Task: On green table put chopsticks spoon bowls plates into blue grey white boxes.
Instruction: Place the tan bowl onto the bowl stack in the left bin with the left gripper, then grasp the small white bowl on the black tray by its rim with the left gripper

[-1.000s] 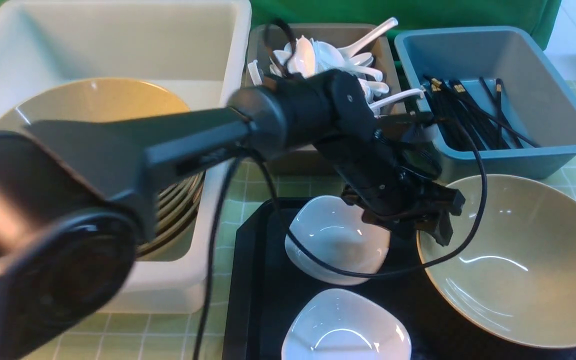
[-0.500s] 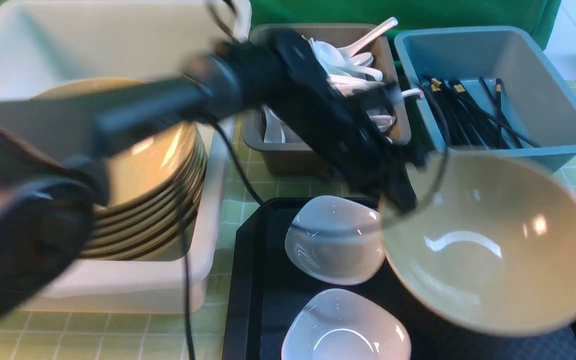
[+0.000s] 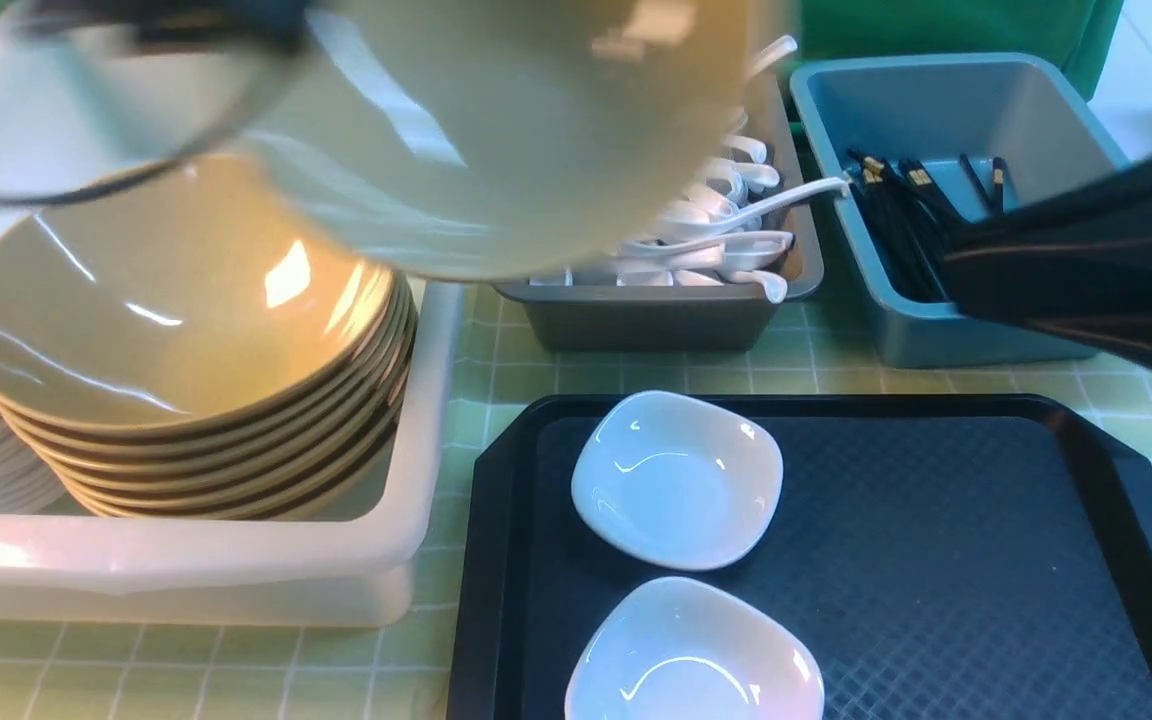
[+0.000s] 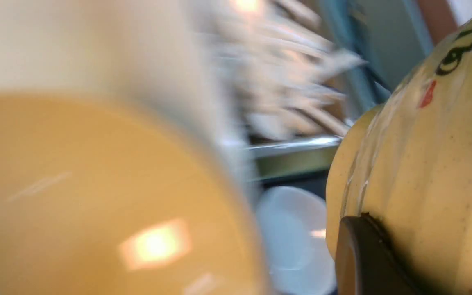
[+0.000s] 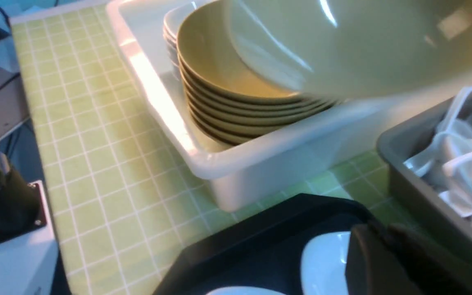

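Bowl is up in the air, tilted and motion-blurred, above the tan stack in the white box. I see the left gripper pinching its wall, one finger on the outside. Right gripper has its fingers pressed together, over the black tray with two white dishes.

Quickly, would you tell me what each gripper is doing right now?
Left gripper: closed, holding the tan bowl.
Right gripper: closed, apparently empty.
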Controlling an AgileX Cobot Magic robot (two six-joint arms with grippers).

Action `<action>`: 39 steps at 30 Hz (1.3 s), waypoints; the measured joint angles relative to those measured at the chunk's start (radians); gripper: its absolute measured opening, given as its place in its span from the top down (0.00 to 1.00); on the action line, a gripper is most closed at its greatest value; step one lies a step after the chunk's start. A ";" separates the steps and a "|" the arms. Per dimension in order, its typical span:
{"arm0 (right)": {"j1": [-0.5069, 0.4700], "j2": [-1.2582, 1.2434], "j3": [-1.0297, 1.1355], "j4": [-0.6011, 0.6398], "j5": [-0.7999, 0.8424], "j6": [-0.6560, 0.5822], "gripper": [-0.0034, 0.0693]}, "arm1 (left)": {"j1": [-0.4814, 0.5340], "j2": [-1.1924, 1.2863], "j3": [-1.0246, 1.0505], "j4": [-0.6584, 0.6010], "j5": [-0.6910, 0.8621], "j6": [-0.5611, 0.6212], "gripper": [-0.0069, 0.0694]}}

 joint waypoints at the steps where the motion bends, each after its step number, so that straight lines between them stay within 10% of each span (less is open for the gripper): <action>1: 0.000 0.023 0.000 0.007 -0.004 -0.007 0.89 | 0.065 -0.031 0.060 0.002 0.000 0.000 0.89; 7: 0.000 0.081 0.000 0.023 -0.010 -0.040 0.89 | 0.281 -0.064 0.340 -0.019 -0.068 0.031 0.89; 18: 0.000 0.087 0.000 0.030 0.018 -0.046 0.87 | 0.300 -0.040 0.389 0.043 -0.192 -0.076 0.79; 30: 0.000 0.079 0.000 0.030 0.067 -0.047 0.86 | 0.298 -0.171 0.256 0.189 -0.162 0.010 0.07; 34: 0.000 0.047 0.000 0.030 0.067 -0.067 0.86 | 0.244 -0.220 0.189 0.155 -0.107 0.101 0.04; 39: 0.000 -0.013 0.000 0.030 0.068 -0.076 0.85 | -0.051 -0.236 0.174 0.038 -0.037 0.209 0.04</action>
